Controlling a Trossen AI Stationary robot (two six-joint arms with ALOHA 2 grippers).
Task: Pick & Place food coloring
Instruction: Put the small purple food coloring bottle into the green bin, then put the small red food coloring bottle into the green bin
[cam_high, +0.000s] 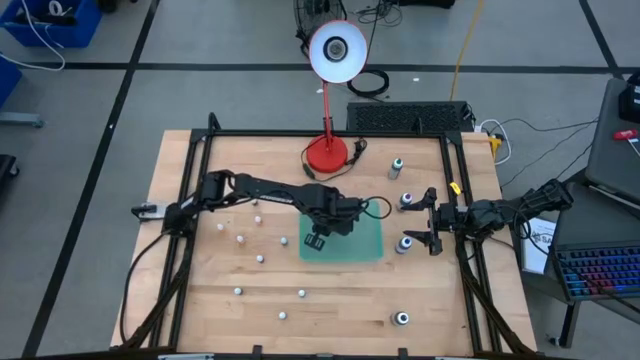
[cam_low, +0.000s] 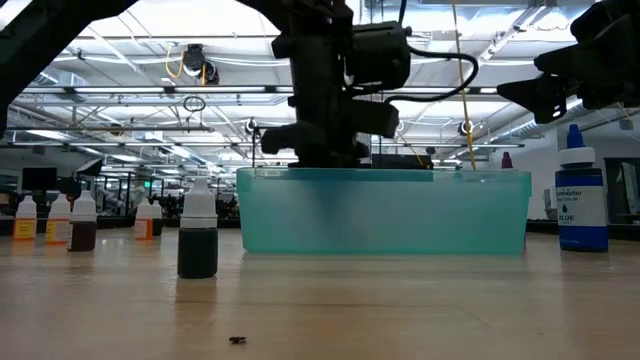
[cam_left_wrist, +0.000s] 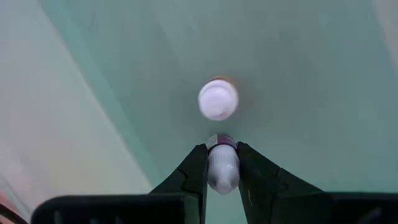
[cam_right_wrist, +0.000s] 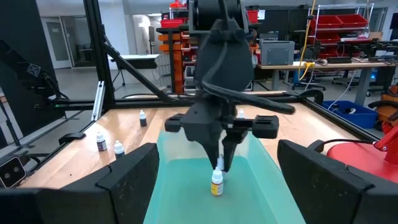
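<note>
The food coloring is scattered over the wooden table: small white-capped bottles (cam_high: 241, 239) on its left half, and larger dark-capped ones (cam_high: 406, 200) near the right side. One small bottle (cam_right_wrist: 216, 184) stands upright inside the green tray (cam_high: 368, 243). My left gripper (cam_high: 317, 240) hangs over the tray, pointing down, shut on another small bottle (cam_left_wrist: 222, 167) just beside the standing one (cam_left_wrist: 218, 99). My right gripper (cam_high: 428, 221) waits open at the table's right, between two dark-capped bottles, touching nothing. My left gripper pinches a small food coloring bottle between its two fingers (cam_left_wrist: 194, 171), coming from above and pointing down. The white cap end (cam_left_wrist: 222, 177) sits between the fingers and the body (cam_left_wrist: 222, 140) points down. It hangs upright, lifted clear of the tray floor (cam_right_wrist: 219, 163).
A red-based desk lamp (cam_high: 327, 152) stands at the far edge behind the tray. A dark bottle (cam_low: 198, 240) and a blue bottle (cam_low: 580, 195) stand near the tray's sides. A black frame (cam_high: 320, 134) runs round the table. The tray's walls (cam_low: 385, 210) rise around the left gripper.
</note>
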